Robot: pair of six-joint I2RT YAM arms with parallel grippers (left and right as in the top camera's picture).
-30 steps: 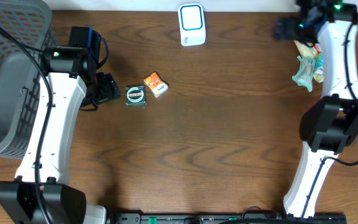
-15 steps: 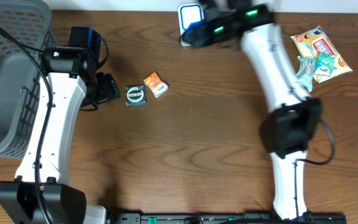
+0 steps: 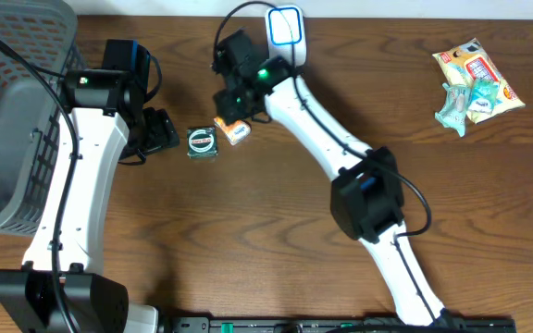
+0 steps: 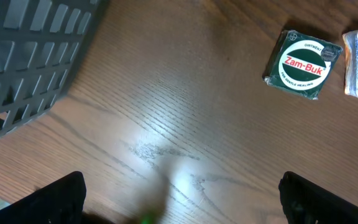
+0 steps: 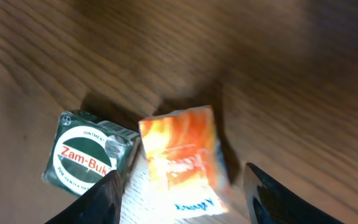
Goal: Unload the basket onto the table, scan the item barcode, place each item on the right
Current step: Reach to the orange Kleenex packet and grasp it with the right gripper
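A small orange and white packet [image 3: 234, 129] lies on the wooden table next to a green Zam-Buk box [image 3: 202, 141]. My right gripper [image 3: 232, 113] hangs right over the packet [image 5: 182, 158]. It is open, a finger on each side: the left one is at the Zam-Buk box's edge and a gap shows at the right one. The Zam-Buk box [image 5: 89, 160] sits just left of it. The white and blue scanner [image 3: 286, 37] stands at the table's back edge. My left gripper [image 3: 160, 129] is open and empty, well above bare wood [image 4: 179, 199], with the Zam-Buk box [image 4: 304, 63] ahead to its right.
A grey plastic basket [image 3: 7, 139] fills the left side, its wall close to the left gripper [image 4: 36, 50]. A pile of snack packets [image 3: 475, 79] lies at the far right. The right arm stretches diagonally across the table's middle.
The right arm has swung from the far right, past the scanner, to above the orange packet, and its jaws have narrowed. The left arm has not moved.
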